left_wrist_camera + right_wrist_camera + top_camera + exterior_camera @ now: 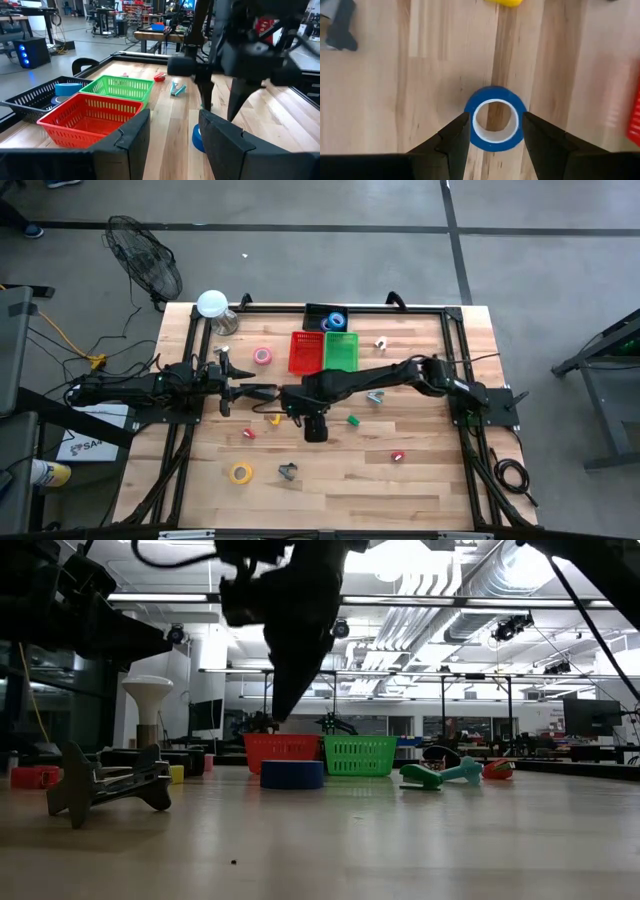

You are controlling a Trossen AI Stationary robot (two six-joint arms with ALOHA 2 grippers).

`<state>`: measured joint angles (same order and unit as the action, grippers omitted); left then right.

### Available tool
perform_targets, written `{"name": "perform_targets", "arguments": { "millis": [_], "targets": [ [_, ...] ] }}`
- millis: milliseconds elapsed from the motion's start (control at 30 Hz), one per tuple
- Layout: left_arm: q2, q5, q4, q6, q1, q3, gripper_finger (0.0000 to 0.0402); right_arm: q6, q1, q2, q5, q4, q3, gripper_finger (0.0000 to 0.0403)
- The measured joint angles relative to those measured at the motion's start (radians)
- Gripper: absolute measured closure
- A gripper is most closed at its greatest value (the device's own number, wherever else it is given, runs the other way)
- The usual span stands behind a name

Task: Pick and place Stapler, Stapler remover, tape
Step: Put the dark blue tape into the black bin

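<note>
- The right gripper (491,131) hangs above a blue tape roll (494,118) lying flat on the table (420,480), in front of the red basket (305,351); its fingers stand apart, one on each side, nothing held.
- The left gripper (172,132) waits high above the table, to the left of that roll, fingers parted, empty.
- The stapler (108,784) sits right of the green basket.
</note>
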<state>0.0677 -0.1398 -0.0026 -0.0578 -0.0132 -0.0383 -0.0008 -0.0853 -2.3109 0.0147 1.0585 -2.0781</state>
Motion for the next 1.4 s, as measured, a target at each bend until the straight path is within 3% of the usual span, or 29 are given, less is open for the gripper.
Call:
{"name": "perform_targets", "arguments": {
  "millis": [600, 867, 1133, 1400],
  "targets": [
    [0.0, 0.0, 0.0, 0.0, 0.0, 0.0, 0.0237, 0.072, -0.032, -0.081, 0.015, 0.016, 0.0, 0.0237],
    [0.0, 0.0, 0.0, 0.0, 0.0, 0.0, 0.0237, 0.083, -0.035, -0.081, -0.043, 0.018, 0.002, 0.0244],
    [0.0, 0.0, 0.0, 0.0, 0.0, 0.0, 0.0237, 0.125, -0.036, -0.07, -0.012, -0.064, 0.129, 0.0248],
    [0.0, 0.0, 0.0, 0.0, 0.0, 0.0, 0.0237, 0.127, -0.044, -0.062, -0.01, -0.051, 0.134, 0.029]
  ]
}}
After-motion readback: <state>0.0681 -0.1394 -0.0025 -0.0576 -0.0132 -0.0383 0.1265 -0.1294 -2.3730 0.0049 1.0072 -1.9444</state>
